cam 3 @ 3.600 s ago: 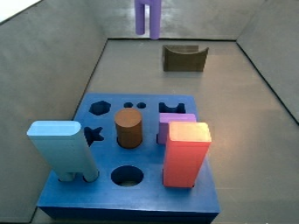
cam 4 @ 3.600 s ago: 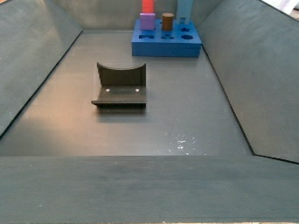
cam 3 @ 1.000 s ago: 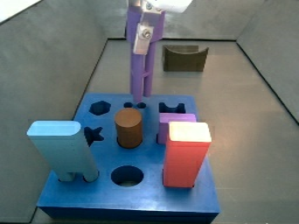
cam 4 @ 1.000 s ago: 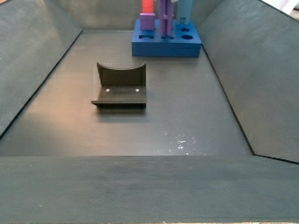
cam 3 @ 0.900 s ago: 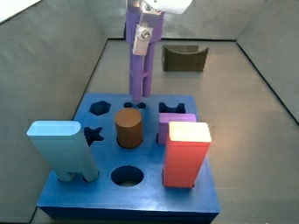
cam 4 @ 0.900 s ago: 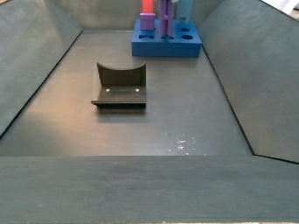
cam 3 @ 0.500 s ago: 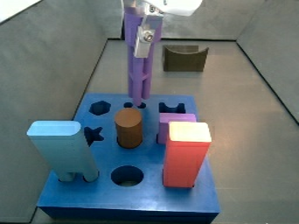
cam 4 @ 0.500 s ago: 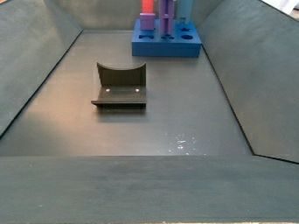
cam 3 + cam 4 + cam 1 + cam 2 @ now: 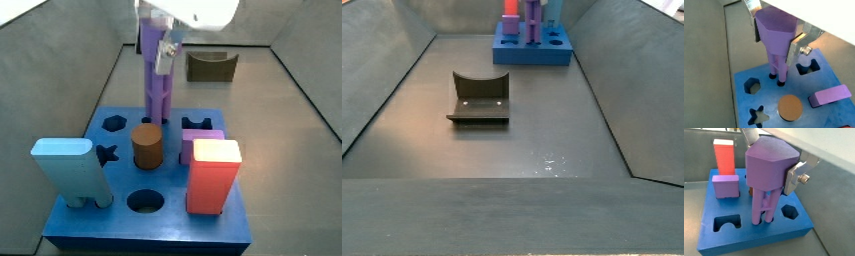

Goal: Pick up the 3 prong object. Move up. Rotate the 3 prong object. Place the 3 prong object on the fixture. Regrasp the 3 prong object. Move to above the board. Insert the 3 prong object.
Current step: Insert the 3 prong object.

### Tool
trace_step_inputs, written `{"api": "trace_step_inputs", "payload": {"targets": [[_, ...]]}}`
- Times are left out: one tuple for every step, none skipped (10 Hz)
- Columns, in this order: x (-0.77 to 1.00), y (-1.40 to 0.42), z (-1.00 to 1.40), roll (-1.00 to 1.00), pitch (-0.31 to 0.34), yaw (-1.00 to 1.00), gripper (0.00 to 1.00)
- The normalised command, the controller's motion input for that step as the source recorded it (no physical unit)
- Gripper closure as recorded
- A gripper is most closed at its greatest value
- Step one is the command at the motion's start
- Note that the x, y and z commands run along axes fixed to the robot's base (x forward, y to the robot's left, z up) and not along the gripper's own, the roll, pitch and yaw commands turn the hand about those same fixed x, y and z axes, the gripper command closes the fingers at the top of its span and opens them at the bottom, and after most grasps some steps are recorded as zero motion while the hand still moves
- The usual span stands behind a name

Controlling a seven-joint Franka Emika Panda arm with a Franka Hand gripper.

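Gripper (image 9: 774,165) pointing straight down over the board (image 9: 147,215), silver fingers (image 9: 799,174) clamped on the upper end of the 3 prong object (image 9: 156,85). Peg upright, lower end just above the holes of the board. Fixture (image 9: 478,97) well apart, mid-floor. No legible markings. Grey floor (image 9: 516,150), grey sloped walls.
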Motion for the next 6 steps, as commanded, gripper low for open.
{"api": "trace_step_inputs", "payload": {"targets": [[0.00,-0.08,-0.07,0.00,-0.007,0.09,1.00],[0.00,-0.07,-0.09,0.01,0.000,0.11,1.00],[-0.05,-0.02,-0.16,0.05,0.000,0.11,1.00],[-0.14,0.00,-0.19,0.07,0.000,0.10,1.00],[-0.08,0.00,-0.11,0.01,0.000,0.07,1.00],[-0.01,-0.01,-0.05,0.00,0.000,0.05,1.00]]}}
